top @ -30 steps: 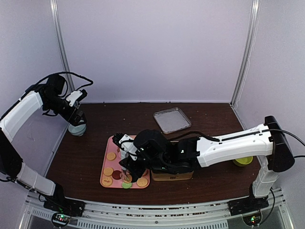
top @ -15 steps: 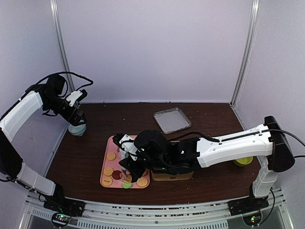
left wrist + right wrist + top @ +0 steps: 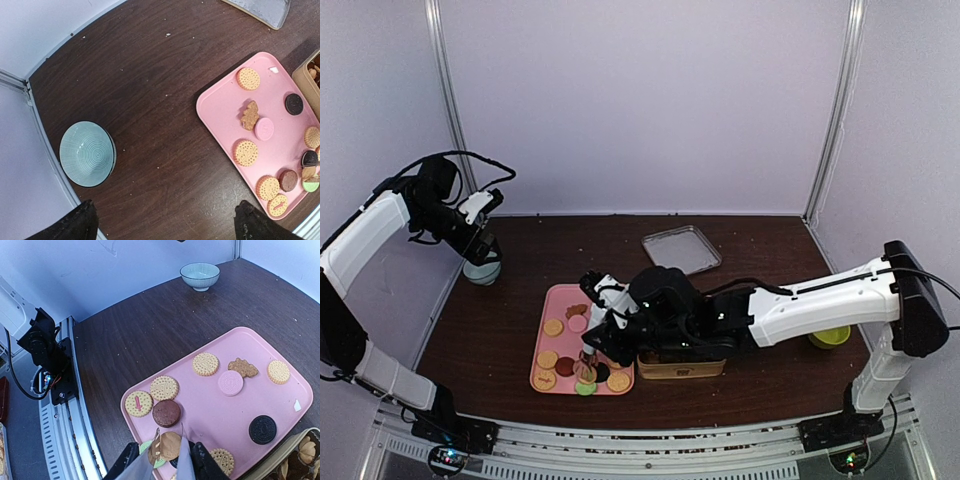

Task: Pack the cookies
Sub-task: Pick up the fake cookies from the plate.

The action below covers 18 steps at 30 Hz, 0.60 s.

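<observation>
Pink tray (image 3: 215, 107): twelve cookies (image 3: 246, 152). Six are tan rounds and two black, with one each pink, brown, green and tree-shaped. Right gripper (image 3: 169, 442) clamps one tan round (image 3: 171, 447) at the tray's near edge. Left gripper (image 3: 165, 222) is spread wide near one bowl (image 3: 87, 154). One tin (image 3: 685, 368) sits beside the tray.

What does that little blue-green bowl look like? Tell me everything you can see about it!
The bowl is small, round and pale blue-green, with fine rings circling down to its middle and a darker rim. It looks like glazed ceramic. It stands upright and empty on the dark wooden table, close to the left wall and well apart from the pink tray. Only the table touches it.
</observation>
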{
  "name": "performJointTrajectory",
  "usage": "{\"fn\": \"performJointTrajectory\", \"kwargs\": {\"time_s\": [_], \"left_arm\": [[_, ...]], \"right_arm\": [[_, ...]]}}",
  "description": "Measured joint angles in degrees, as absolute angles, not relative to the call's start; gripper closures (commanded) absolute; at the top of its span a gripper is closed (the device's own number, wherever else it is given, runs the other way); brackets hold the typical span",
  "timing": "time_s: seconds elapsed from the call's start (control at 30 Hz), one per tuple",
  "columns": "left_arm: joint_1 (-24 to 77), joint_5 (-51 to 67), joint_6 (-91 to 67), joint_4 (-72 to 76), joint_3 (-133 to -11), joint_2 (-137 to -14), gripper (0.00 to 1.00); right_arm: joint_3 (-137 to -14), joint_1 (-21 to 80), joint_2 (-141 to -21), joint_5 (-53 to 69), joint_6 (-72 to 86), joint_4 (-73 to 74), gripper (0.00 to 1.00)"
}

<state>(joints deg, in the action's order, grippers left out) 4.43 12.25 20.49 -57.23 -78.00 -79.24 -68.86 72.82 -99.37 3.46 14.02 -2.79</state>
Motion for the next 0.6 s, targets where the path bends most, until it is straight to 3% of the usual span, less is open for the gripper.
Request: {"fn": "performJointTrajectory", "kwargs": {"time_s": [0.6], "left_arm": [[4.4, 12.5, 20.5, -57.6, -78.0, -79.2, 0.02]], "right_arm": [[-67.1, 72.5, -95.7, 3.3, 15.0, -1.4, 0.97]]}}
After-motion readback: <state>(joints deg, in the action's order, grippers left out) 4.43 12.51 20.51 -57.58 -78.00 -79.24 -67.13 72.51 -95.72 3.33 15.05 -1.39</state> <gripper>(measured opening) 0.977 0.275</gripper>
